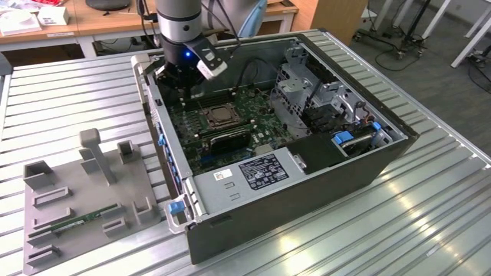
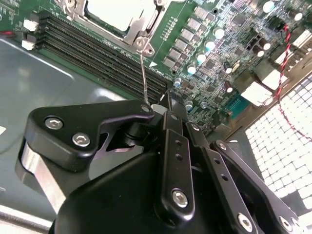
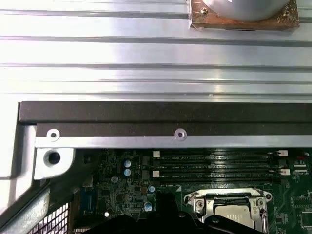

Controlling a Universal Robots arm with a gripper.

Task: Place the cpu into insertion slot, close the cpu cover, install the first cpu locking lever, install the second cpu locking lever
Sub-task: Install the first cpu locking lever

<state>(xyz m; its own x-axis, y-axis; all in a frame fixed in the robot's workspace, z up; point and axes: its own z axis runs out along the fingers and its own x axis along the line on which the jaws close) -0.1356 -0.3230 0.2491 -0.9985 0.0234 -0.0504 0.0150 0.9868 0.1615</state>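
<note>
We saw the black metal gripper (image 2: pixel 158 108) clenched on the thin steel wire locking lever (image 2: pixel 143 73). The small flat silvery-grey cpu (image 2: pixel 114 10) sat in its socket under the thin silver metal cpu cover (image 2: pixel 138 30), on the green motherboard (image 2: pixel 170 19). We judged the smooth, springy wire could slip free and snap back.
</note>
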